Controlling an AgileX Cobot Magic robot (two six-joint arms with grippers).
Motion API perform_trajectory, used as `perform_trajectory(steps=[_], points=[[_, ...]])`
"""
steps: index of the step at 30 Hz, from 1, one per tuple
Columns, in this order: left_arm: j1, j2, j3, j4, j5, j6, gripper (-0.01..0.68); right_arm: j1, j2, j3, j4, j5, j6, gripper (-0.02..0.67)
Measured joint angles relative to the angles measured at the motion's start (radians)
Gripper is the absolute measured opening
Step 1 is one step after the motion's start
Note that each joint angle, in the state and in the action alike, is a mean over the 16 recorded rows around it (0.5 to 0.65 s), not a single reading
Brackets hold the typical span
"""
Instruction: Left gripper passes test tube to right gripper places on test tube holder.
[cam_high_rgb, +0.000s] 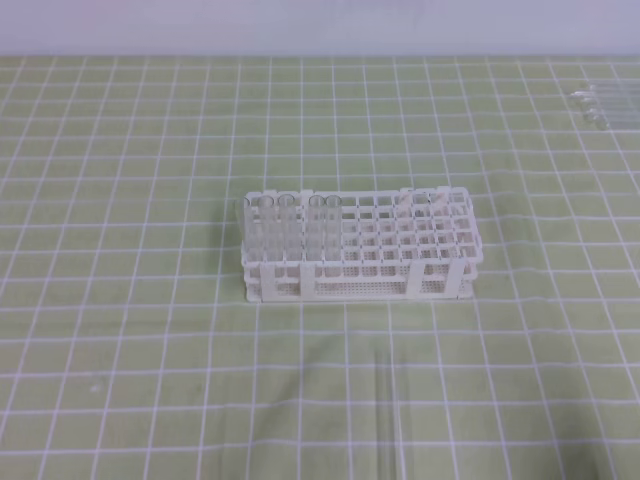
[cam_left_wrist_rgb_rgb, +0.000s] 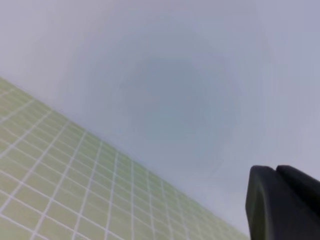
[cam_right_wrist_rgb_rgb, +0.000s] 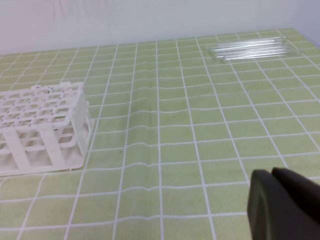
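Green cloth (cam_high_rgb: 120, 380) with a white grid covers the whole table, and behind it stands a plain pale wall (cam_high_rgb: 320, 25).

Neither arm appears in the high view. The left gripper (cam_left_wrist_rgb_rgb: 280, 202) shows only in its own wrist view, at about 4 o'clock of that picture, as two black fingers pressed together with nothing between them. Its camera looks mostly at the wall, with a strip of the cloth at 8 o'clock.

At the middle of the table stands the test tube holder (cam_high_rgb: 400, 235), a white lattice rack. Some clear tubes (cam_high_rgb: 285, 230) stand upright in the holes at its left end, toward 9 o'clock of the rack; the other holes look vacant.

One test tube (cam_high_rgb: 390, 420) lies flat on the cloth at 6 o'clock from the rack, well apart from it and very faint.

A small bundle of spare tubes (cam_right_wrist_rgb_rgb: 250, 48) lies on the cloth at about 2 o'clock from the rack, near the far right edge.

The right gripper (cam_right_wrist_rgb_rgb: 280, 202) is seen at 4 o'clock of its wrist view, its black fingers also pressed together and holding nothing, above the cloth.
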Motion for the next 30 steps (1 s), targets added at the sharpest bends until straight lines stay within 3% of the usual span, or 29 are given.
perform_trajectory(steps=[7,15,22,30], points=[[0.000,0.003,-0.001,0.014,0.016,-0.159,-0.003,0.000,0.000,0.000,0.000,0.000,0.000,-0.018],[-0.005,0.002,-0.004,0.036,0.098,-0.206,-0.002,0.000,0.000,0.000,0.000,0.000,0.000,-0.018],[-0.060,0.026,-0.084,0.033,0.231,-0.107,-0.002,0.000,0.000,0.000,0.000,0.000,0.000,-0.018],[-0.199,0.224,-0.383,-0.017,0.485,0.128,-0.003,0.000,0.000,0.000,0.000,0.000,0.000,-0.018]])
